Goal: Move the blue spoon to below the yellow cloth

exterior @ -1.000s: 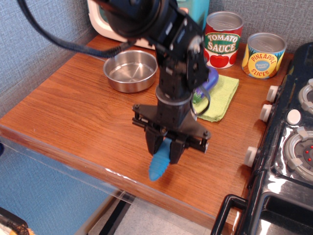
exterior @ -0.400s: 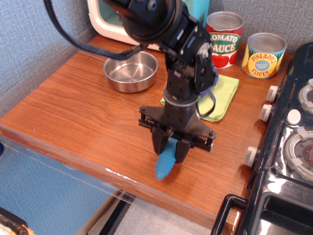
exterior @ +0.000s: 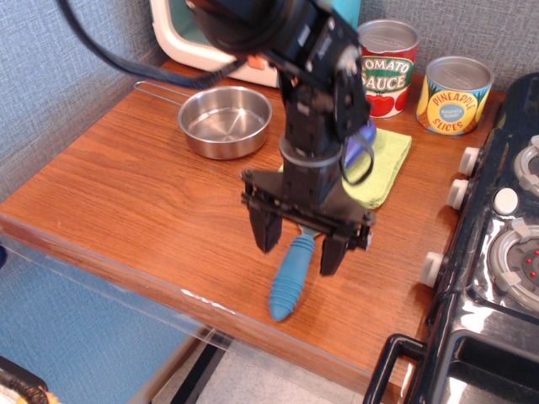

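The fingers [exterior: 299, 241] stand wide apart, gripping nothing, one tip on each side of the blue spoon [exterior: 289, 279]; the spoon lies flat on the table [exterior: 126, 185] between and just below the fingertips, its ribbed handle pointing toward the table's front edge, its metal bowl hidden under the wrist; the yellow cloth [exterior: 383, 164] lies beyond the fingers, partly covered by the arm; a steel bowl [exterior: 225, 120] sits further back to their left; two cans [exterior: 387, 63] stand behind the cloth.
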{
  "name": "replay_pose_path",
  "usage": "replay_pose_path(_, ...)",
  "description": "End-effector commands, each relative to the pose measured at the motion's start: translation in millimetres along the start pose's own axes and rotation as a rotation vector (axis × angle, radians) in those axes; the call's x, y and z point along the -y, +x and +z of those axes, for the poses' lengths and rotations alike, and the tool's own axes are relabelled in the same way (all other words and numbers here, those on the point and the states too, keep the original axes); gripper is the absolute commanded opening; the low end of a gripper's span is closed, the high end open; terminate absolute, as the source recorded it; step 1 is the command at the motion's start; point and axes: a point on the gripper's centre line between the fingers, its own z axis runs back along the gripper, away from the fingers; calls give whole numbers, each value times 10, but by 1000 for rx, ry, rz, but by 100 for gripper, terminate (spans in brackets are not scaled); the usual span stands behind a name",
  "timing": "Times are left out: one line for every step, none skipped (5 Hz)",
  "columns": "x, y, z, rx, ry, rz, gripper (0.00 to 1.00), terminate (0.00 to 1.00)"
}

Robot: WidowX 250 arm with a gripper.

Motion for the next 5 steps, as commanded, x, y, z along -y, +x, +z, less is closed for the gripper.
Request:
replay_pose_path(-225, 149, 563, 125, -78, 3, 100, 0)
replay_pose_path(-285, 241, 584, 126, -67, -9, 100, 0)
replay_pose_path(-378, 318, 564, 125, -36, -34, 100, 0)
replay_pose_path(-378, 318, 564, 125, -36, -34, 100, 0)
replay_pose_path(-378, 318, 564, 125, -36, -34, 100, 100)
